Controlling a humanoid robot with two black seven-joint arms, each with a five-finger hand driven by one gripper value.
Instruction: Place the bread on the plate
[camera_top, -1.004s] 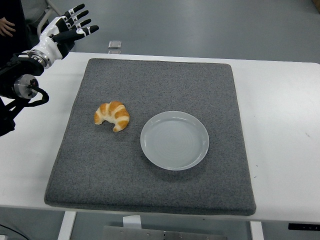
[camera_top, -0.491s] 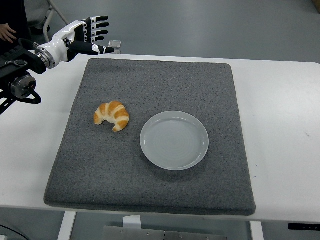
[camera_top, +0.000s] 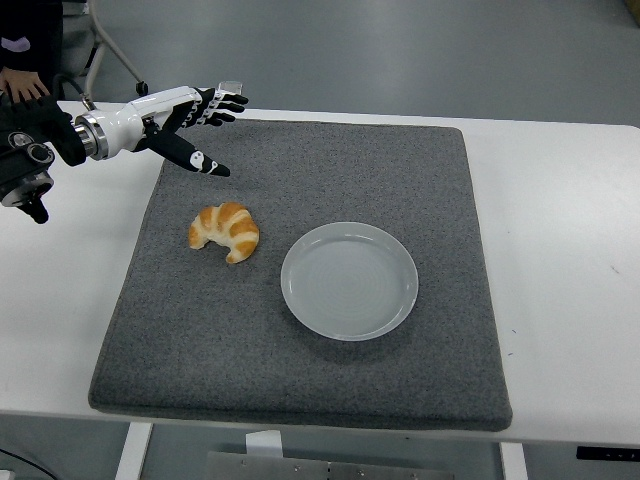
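Bread (camera_top: 225, 231) below open left hand (camera_top: 190, 125), apart

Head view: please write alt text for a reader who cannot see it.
A croissant lies on a grey mat just left of an empty white plate, not touching it. The robot's left hand hovers open above the mat's far left corner, holding nothing.
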